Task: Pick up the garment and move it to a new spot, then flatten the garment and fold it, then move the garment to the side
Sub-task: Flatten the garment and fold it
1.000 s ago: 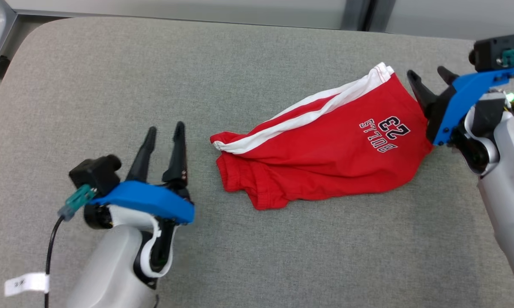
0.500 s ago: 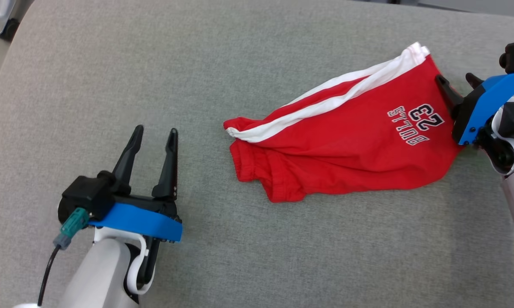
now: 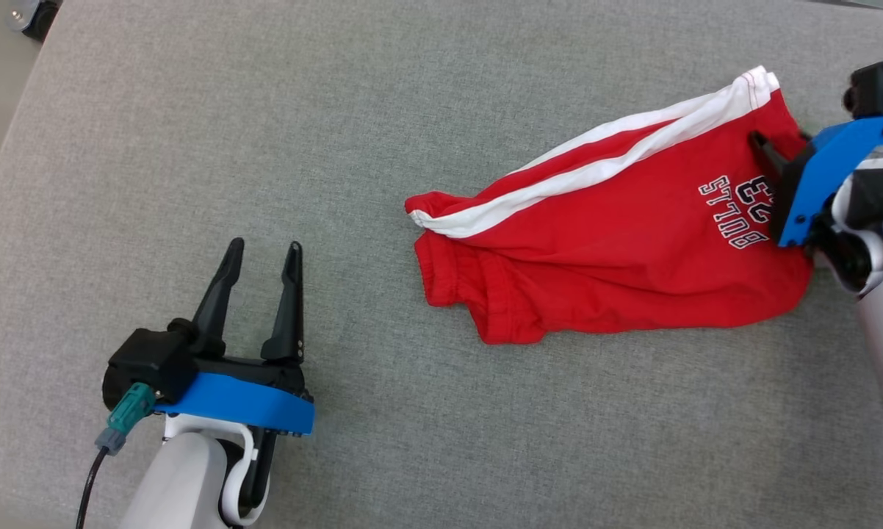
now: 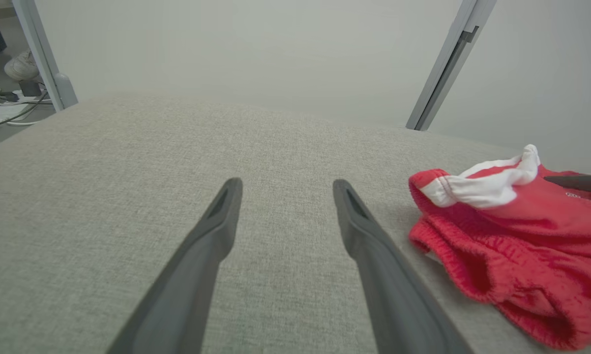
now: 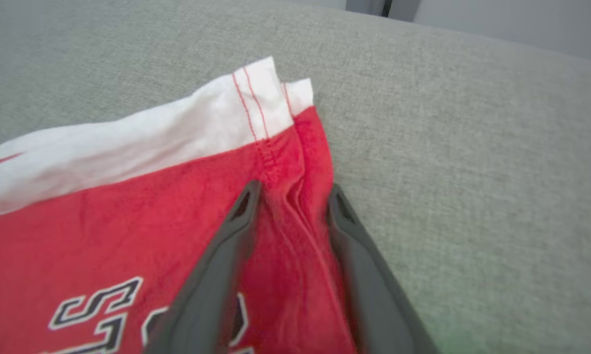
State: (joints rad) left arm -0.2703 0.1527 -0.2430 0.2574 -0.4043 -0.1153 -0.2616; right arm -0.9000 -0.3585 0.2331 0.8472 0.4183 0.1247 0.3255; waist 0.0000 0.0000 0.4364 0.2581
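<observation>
The grey pad has open room left and near of the shorts, which lie crumpled far right, light, limp and likely to sag; the right gripper straddles a hem ridge, a sound hold, pinching or not I cannot tell, and the left gripper rests spread, empty.

A grey fabric surface lies before a pale wall with metal posts.
</observation>
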